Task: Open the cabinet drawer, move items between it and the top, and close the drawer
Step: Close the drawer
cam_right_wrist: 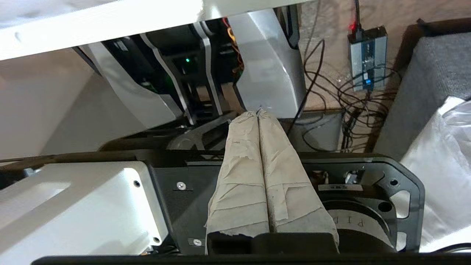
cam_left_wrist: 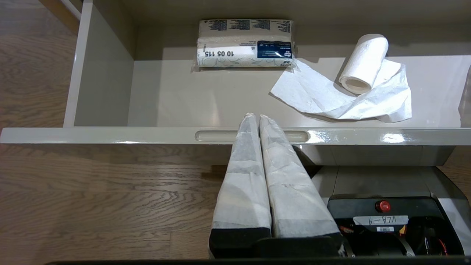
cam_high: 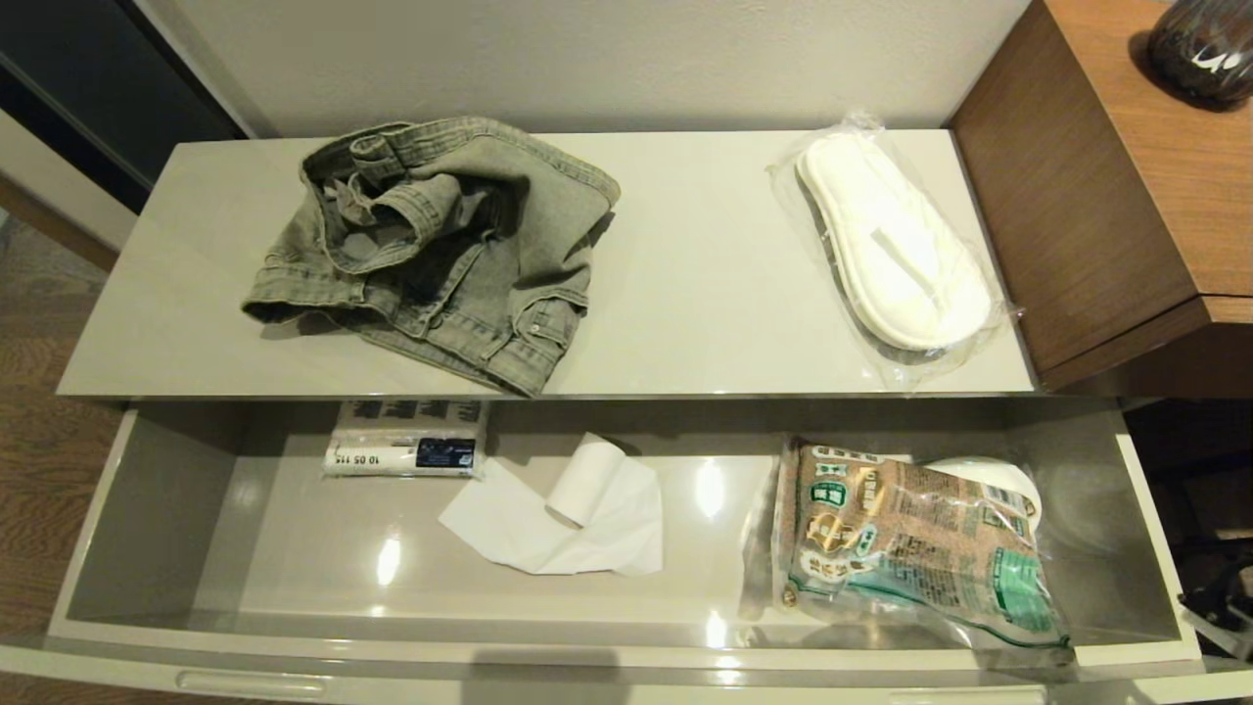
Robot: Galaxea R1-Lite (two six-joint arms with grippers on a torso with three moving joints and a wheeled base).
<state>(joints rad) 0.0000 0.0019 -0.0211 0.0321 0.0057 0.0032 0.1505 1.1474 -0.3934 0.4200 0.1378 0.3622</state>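
Observation:
The cabinet drawer (cam_high: 147,509) stands pulled out below the glossy cream top (cam_high: 705,294). On the top lie a crumpled grey-green denim garment (cam_high: 440,245) at the left and a clear-wrapped pair of white slippers (cam_high: 896,245) at the right. My left gripper (cam_left_wrist: 255,117) is shut and empty, hanging in front of the drawer front (cam_left_wrist: 110,135) over its finger recess (cam_left_wrist: 209,136). My right gripper (cam_right_wrist: 257,112) is shut and empty, low beside the robot's base, away from the drawer. Only part of my right arm shows in the head view.
Inside the drawer lie a blue-and-white paper pack (cam_high: 406,439), a partly unrolled white paper roll (cam_high: 568,509) and a brown-and-green food packet (cam_high: 910,543) over something white. A brown wood desk (cam_high: 1126,196) stands at the right. Cables (cam_right_wrist: 346,99) lie on the floor.

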